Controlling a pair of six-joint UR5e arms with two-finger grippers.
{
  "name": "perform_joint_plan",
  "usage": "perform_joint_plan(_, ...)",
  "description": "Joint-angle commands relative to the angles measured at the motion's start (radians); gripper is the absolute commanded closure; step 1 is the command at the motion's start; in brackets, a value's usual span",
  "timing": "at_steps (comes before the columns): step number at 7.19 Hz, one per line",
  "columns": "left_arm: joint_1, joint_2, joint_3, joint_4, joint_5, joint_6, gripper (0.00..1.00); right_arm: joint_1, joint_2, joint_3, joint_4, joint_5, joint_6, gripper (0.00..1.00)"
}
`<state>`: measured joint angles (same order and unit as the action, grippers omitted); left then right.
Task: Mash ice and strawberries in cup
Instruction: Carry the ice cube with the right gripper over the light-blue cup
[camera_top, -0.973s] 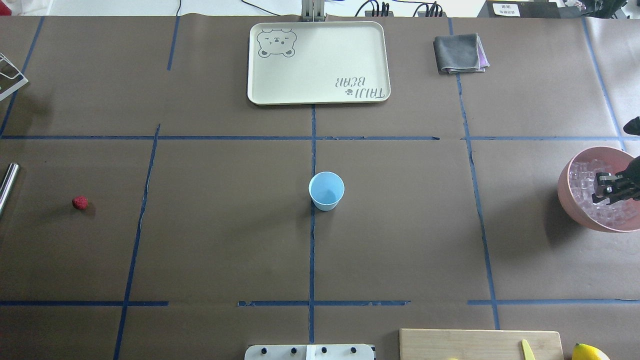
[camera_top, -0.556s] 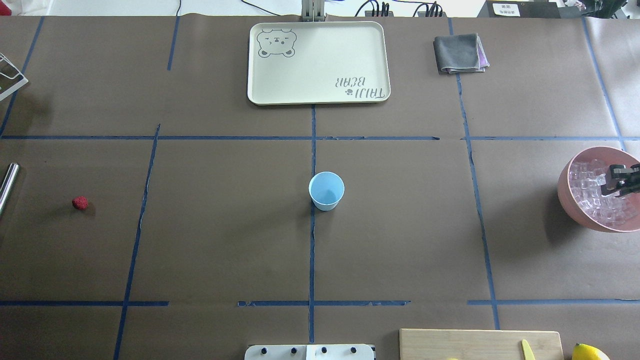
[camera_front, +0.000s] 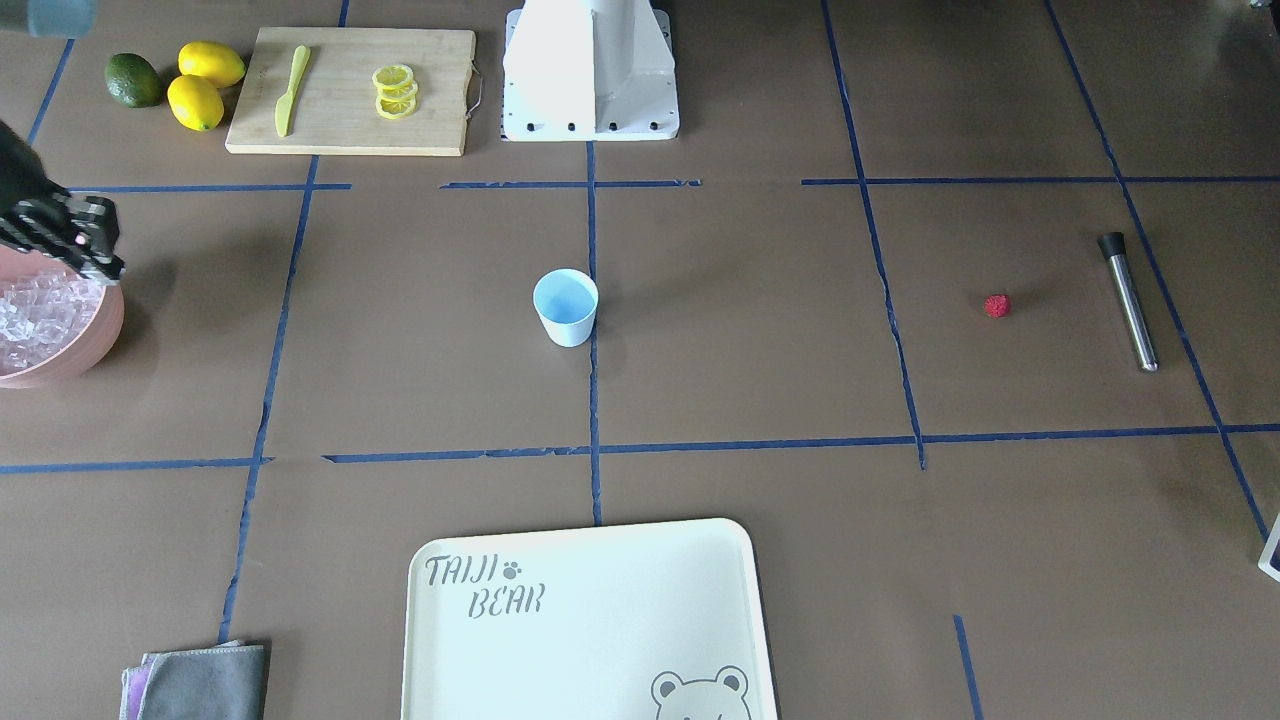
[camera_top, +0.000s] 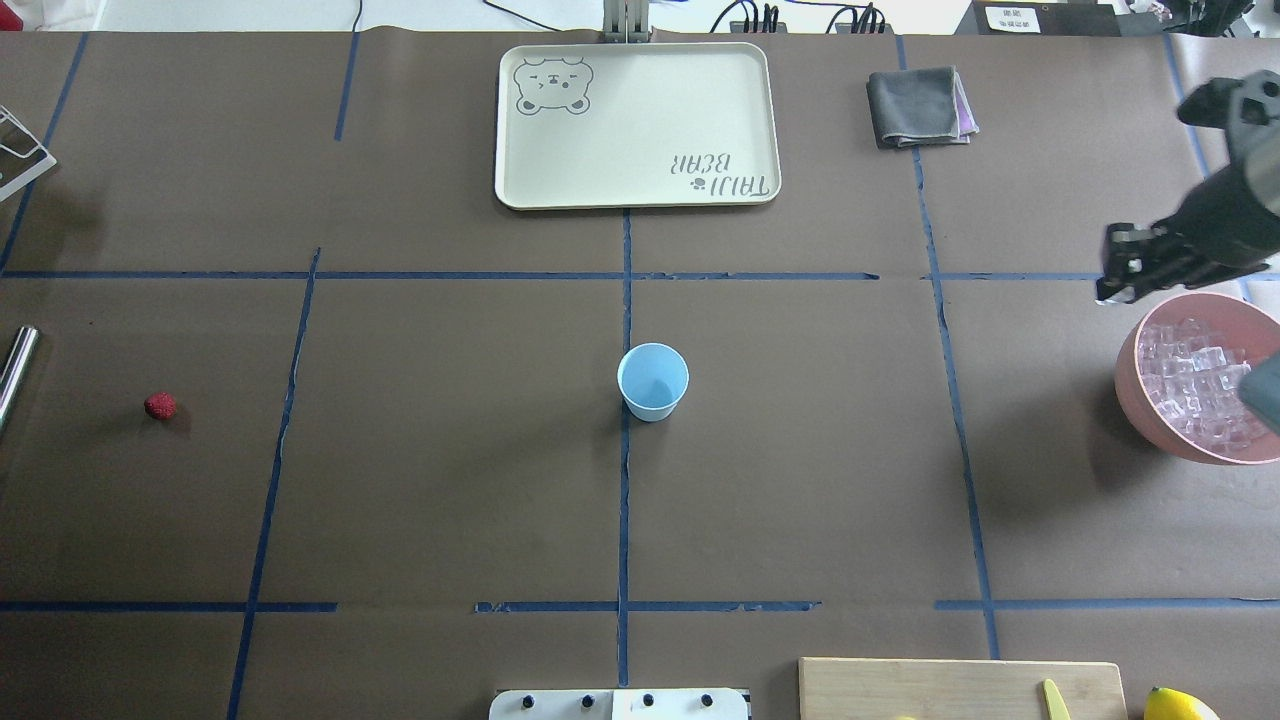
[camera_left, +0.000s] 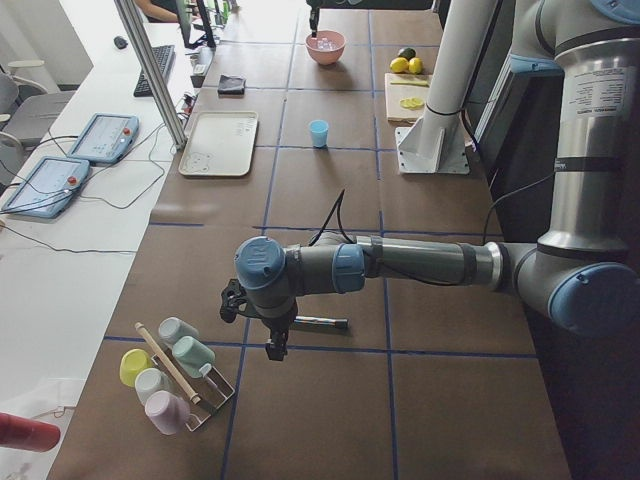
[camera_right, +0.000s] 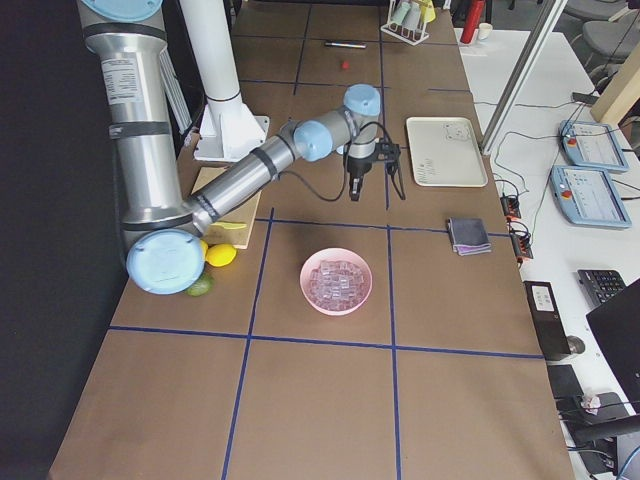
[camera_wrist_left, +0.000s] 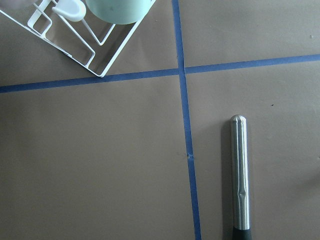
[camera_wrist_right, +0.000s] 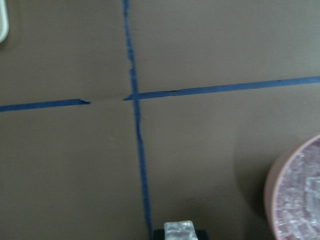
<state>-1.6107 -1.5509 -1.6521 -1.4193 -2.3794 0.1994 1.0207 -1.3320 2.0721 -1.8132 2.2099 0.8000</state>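
Note:
The light-blue cup (camera_top: 653, 380) stands upright mid-table, seemingly empty. One red strawberry (camera_top: 159, 405) lies far to its left, near a steel muddler (camera_front: 1130, 300). The ice (camera_top: 1195, 385) is heaped in a pink bowl (camera_top: 1130, 390) at the right edge. My right gripper (camera_top: 1125, 275) hovers just beyond the bowl's far-left rim. In the right wrist view the right gripper (camera_wrist_right: 179, 234) is shut on one ice cube (camera_wrist_right: 179, 228). The left gripper (camera_left: 272, 345) hangs over the muddler's end. It shows only in the exterior left view, so I cannot tell its state.
A cream tray (camera_top: 636, 125) and a folded grey cloth (camera_top: 918, 105) lie at the far side. A cutting board (camera_front: 330, 125) with lemon slices, a knife, lemons and an avocado sits near the base. A white rack of cups (camera_left: 175, 375) stands at the left end.
The right gripper has lifted out of the ice bowl and moved left and toward the far side, past the bowl's rim. Cup and strawberry have not moved.

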Motion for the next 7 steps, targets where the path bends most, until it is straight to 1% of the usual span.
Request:
perform_joint_plan(1,-0.002,0.000,-0.001,0.000,-0.001,0.000,0.00,-0.184,0.304,-0.065,-0.201,-0.036,0.173,1.00)
perform_joint_plan(2,0.000,0.000,-0.002,-0.001,-0.001,0.000,0.00,-0.270,0.386,-0.137,-0.098,-0.088,0.317,1.00)
perform_joint_plan(3,0.000,0.000,-0.002,0.000,-0.001,0.000,0.00,-0.363,0.465,-0.230,-0.015,-0.158,0.467,1.00)
perform_joint_plan(4,0.000,0.000,-0.005,-0.001,-0.001,-0.003,0.00,-0.429,0.570,-0.385,0.074,-0.226,0.567,1.00)
perform_joint_plan(5,0.000,0.000,-0.005,-0.001,-0.001,-0.015,0.00,-0.473,0.636,-0.477,0.081,-0.267,0.593,1.00)
perform_joint_plan(7,0.000,0.000,-0.005,-0.001,-0.001,-0.017,0.00,-0.487,0.634,-0.492,0.081,-0.279,0.594,1.00)
